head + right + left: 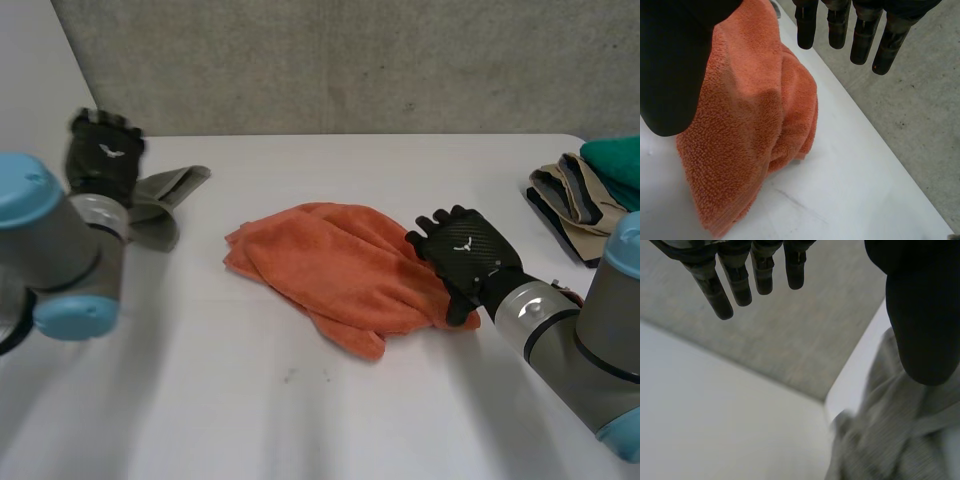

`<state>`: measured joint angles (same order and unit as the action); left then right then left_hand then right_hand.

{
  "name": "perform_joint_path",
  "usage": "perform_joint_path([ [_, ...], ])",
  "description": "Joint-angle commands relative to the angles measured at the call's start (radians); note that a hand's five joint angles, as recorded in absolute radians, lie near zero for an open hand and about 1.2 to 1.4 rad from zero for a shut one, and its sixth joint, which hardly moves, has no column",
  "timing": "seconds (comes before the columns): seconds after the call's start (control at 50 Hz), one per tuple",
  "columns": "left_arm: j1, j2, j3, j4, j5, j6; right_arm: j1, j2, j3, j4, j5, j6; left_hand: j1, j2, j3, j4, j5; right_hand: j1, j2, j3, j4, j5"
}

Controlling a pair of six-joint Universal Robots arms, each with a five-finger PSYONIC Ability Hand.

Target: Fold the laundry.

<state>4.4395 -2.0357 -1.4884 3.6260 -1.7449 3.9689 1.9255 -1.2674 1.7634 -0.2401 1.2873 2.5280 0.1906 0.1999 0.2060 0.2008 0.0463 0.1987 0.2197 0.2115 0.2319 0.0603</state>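
An orange towel lies loosely bunched in the middle of the white table. My right hand rests at the towel's right edge, fingers straight and open, with nothing held. In the right wrist view the orange towel lies under the thumb, and the fingers reach out past it. My left hand hovers at the table's far left, open, over a grey cloth. In the left wrist view the fingers are straight and the grey cloth lies below the thumb.
A stack of folded clothes, tan and dark with a teal piece on top, sits at the table's far right edge. A grey wall runs behind the table. Bare tabletop lies in front of the towel.
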Motion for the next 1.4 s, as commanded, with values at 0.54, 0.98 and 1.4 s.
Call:
perform_joint_path([
  [0.54,-0.304,-0.333,0.257,-0.269,0.395,-0.298,-0.053,0.091,-0.096,0.231,-0.003,0.023,0.180,0.171,0.165,0.170,0.150,0.120,0.099,0.107,0.087,0.084],
  [0.98,-0.359,-0.095,0.258,-0.300,0.249,-0.303,-0.060,0.054,-0.214,0.087,0.047,0.025,1.206,1.196,1.190,1.195,1.175,1.198,1.177,1.185,1.164,1.161],
  [1.4,-0.247,0.094,0.231,-0.155,0.234,-0.393,0.045,-0.072,-0.438,0.053,0.026,0.229,1.206,1.196,1.190,1.195,1.175,1.198,1.177,1.185,1.164,1.161],
])
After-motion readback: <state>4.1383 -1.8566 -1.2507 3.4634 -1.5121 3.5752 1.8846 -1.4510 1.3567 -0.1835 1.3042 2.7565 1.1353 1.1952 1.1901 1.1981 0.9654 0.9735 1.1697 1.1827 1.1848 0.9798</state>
